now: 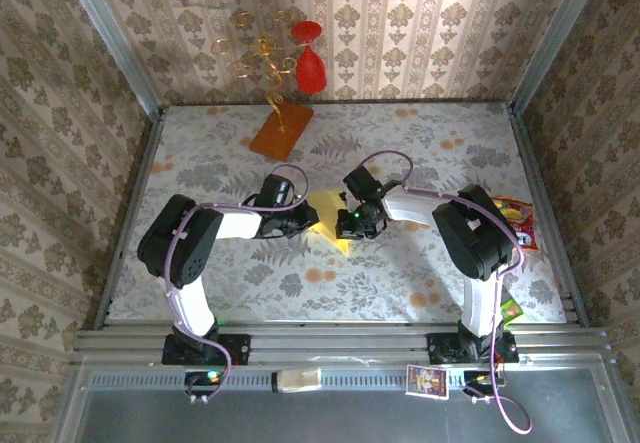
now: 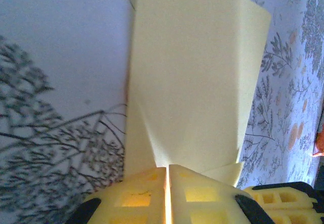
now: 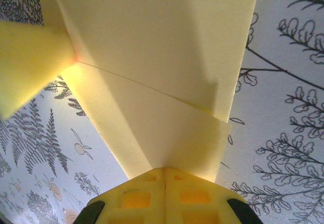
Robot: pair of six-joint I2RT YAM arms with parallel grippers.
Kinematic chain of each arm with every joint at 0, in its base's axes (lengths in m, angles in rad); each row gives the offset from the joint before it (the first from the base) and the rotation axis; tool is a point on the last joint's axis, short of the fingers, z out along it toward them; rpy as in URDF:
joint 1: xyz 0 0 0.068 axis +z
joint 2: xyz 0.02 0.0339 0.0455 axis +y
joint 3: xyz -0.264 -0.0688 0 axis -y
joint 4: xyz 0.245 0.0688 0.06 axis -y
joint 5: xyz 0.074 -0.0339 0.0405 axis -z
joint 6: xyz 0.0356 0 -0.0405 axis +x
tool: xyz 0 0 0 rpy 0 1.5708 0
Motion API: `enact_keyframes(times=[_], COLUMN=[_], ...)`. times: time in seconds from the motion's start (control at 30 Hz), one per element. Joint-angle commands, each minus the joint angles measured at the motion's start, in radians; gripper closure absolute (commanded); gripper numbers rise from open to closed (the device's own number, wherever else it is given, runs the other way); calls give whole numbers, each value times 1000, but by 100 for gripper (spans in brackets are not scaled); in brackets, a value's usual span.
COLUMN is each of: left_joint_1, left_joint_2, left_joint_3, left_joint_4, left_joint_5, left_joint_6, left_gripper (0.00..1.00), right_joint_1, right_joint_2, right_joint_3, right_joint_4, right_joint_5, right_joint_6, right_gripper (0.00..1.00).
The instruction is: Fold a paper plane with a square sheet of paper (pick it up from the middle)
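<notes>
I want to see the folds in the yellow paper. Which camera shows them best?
The right wrist camera: the yellow paper is close up, with a sharp crease across overlapping flaps. The left wrist camera shows it close too, creases fainter. The top camera shows a small patch.

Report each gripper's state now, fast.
Left gripper: closed, pinching the folded yellow paper.
Right gripper: closed, pinching the same paper.

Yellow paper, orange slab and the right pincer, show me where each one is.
yellow paper [image 1: 326, 206], top view, its flat upper part.
orange slab [image 1: 280, 129], top view, middle of its face.
right pincer [image 3: 165, 169], right wrist view, where its fingertips meet.
</notes>
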Motion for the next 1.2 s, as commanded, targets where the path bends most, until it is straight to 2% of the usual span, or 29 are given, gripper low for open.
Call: enact_keyframes(times=[0.0,0.13,0.3,0.37,0.43,0.57,0.73,0.93,1.17], left_joint_1=[60,64,64,64,65,65,56,49,36], left_joint_2=[11,-17,-122,-163,-190,-216,-215,-195,-137], left_joint_3=[0,42,63,56,42,11,-34,-59,-33], left_joint_4=[-99,-164,-229,-240,-238,-221,-151,-106,-102], left_joint_5=[-123,-107,-129,-137,-129,-74,-17,20,100], left_joint_6=[86,139,166,162,145,118,77,30,36], left_gripper=[89,88,86,84,78,64,53,43,38], right_joint_1=[-3,-2,-1,-2,-2,-2,-5,-9,-37], right_joint_2=[83,77,22,-25,-79,-144,-121,-85,-110], right_joint_3=[-65,-50,-25,-40,-69,-108,-112,-103,-145], right_joint_4=[-135,-113,-26,67,167,237,212,193,275], right_joint_5=[152,99,-13,-83,-124,-97,-72,-17,-59], right_joint_6=[-11,-12,9,29,57,72,98,133,173], right_gripper=[98,97,95,86,82,78,73,68,66])
